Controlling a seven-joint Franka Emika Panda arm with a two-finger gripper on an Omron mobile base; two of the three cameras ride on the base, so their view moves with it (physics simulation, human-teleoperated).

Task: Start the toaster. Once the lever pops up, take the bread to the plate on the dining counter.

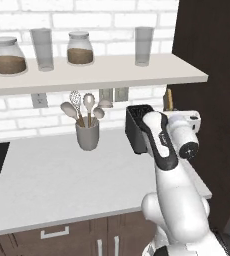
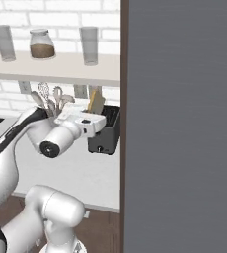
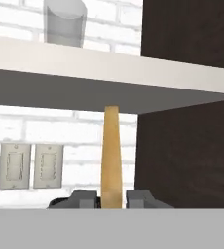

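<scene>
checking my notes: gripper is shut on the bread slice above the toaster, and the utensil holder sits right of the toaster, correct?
Not quite: in the left base view the utensil holder stands left of the toaster, not right. The rest holds: the hand view shows the gripper shut on the bread slice.

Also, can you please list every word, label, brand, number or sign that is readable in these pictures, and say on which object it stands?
None: no readable text in any view.
The toaster is plain dark, with only a small knob.
The two jars and the glasses on the shelf carry no labels.
The wall switch plates are blank.
The bread between the gripper fingertips has no marking.
</scene>
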